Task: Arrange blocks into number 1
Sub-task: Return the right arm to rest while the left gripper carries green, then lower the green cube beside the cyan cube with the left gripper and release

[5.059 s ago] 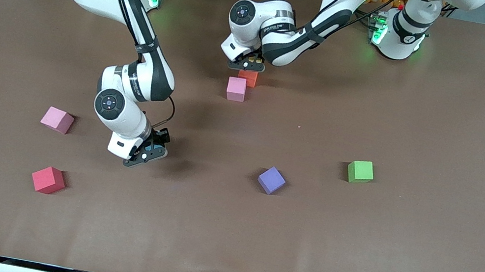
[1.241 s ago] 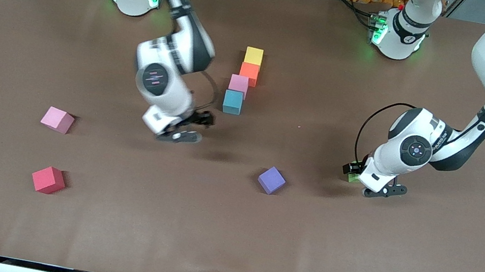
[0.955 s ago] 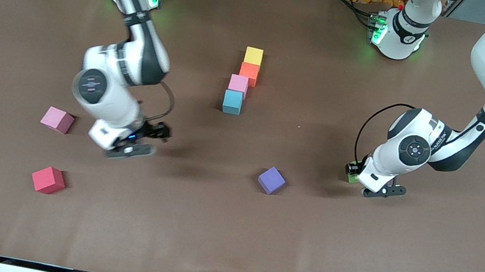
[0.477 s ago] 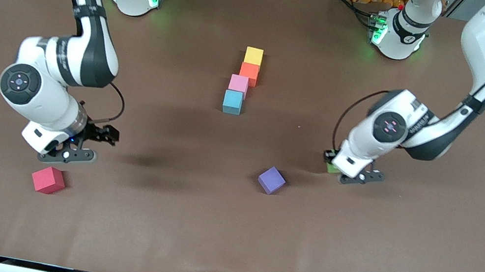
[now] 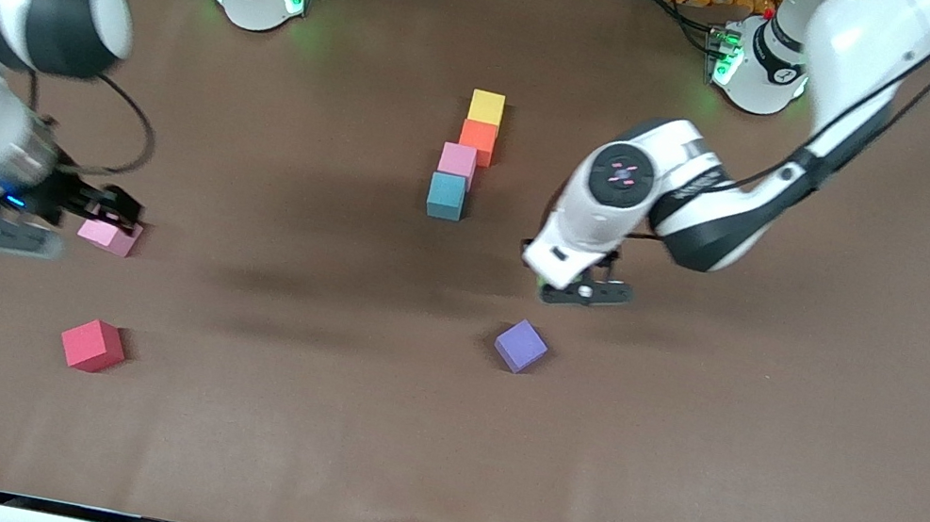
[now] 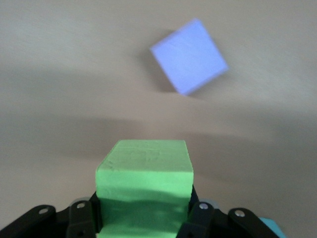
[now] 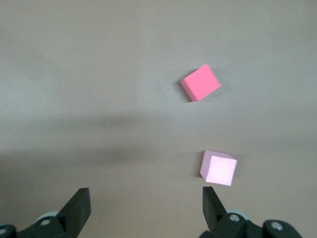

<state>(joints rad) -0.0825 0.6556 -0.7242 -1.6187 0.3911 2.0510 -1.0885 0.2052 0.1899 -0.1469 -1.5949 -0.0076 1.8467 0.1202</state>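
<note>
The left hand (image 6: 143, 225), pinching the matte green cube (image 6: 143, 191), had carried it toward the unfinished column, while the right hand (image 7: 143, 208), spread, had swung over the loose pink cube (image 7: 218, 168).

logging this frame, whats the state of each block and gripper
left gripper: shut on green block, in the air
green block: held, lifted
right gripper: open, over the loose pink block
loose pink block: on table, not gripped
yellow block: in the line
orange block: in the line
pink block: in the line
blue block: in the line, nearest the camera
purple block: loose, turned askew
red block: loose
</note>
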